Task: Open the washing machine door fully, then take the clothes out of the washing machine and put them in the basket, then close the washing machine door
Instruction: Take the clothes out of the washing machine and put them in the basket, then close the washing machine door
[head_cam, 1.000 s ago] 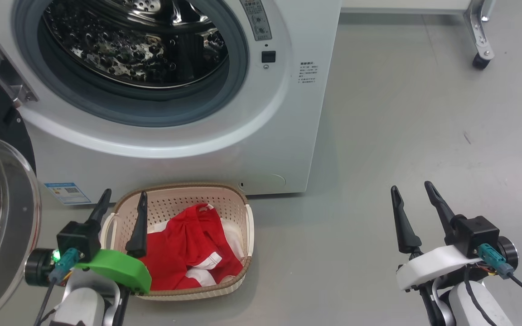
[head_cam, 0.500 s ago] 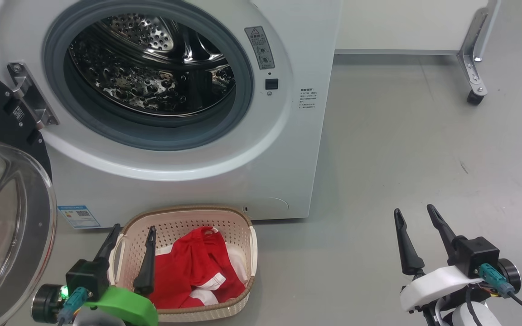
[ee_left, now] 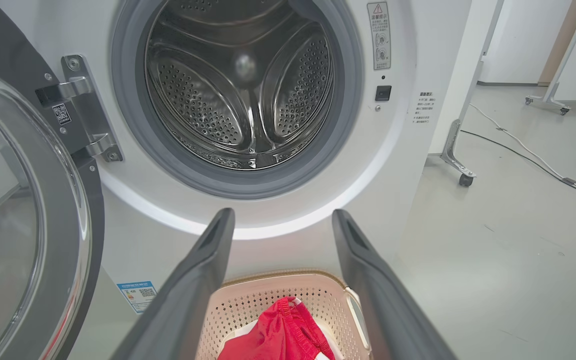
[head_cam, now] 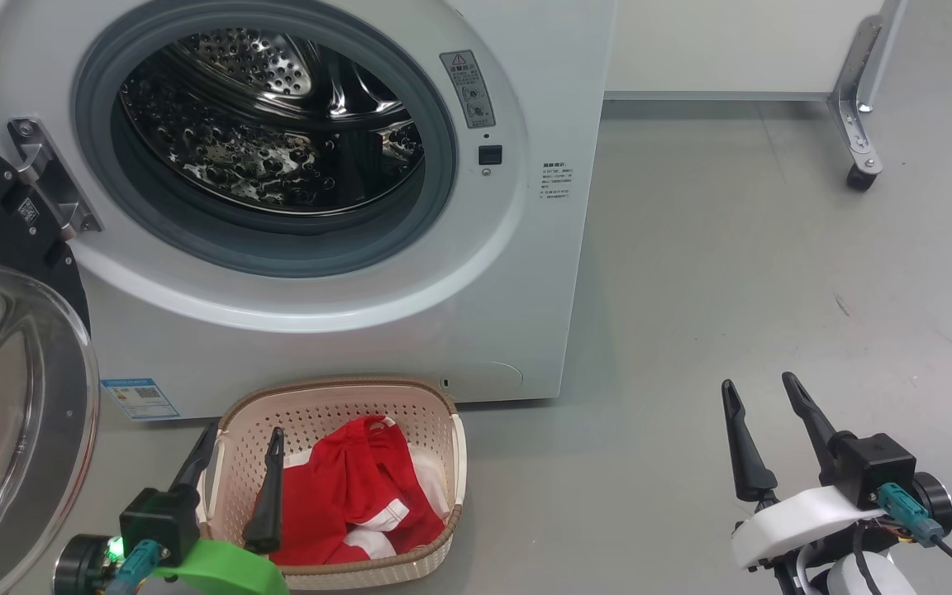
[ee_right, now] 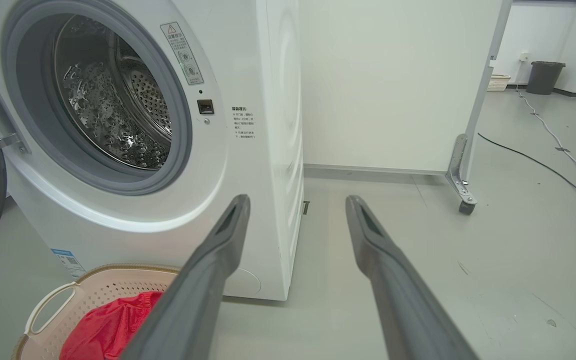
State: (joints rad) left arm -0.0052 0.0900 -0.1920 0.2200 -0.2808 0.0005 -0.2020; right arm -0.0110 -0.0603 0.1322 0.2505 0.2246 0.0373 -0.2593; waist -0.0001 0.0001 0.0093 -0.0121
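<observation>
The white washing machine (head_cam: 525,273) stands with its porthole uncovered and its steel drum (head_cam: 269,124) bare inside. Its door (head_cam: 5,430) hangs swung out at the far left, black ring and clear glass bowl facing me. On the floor in front sits the cream basket (head_cam: 335,409) holding the red and white clothes (head_cam: 352,496). My left gripper (head_cam: 245,434) hovers open over the basket's near left corner, with nothing between its fingers. My right gripper (head_cam: 761,388) is open above bare floor to the right. The left wrist view looks over the basket (ee_left: 268,300) into the drum (ee_left: 238,85).
A white panel on a wheeled metal foot (head_cam: 856,140) stands behind the machine at the right. In the right wrist view a cable (ee_right: 543,165) runs across the grey floor and a dark bin (ee_right: 545,77) stands by the far wall.
The head camera has tilted up, so the machine and basket sit lower in the picture. My left gripper has drawn back toward the basket's near edge. Both grippers stay open.
</observation>
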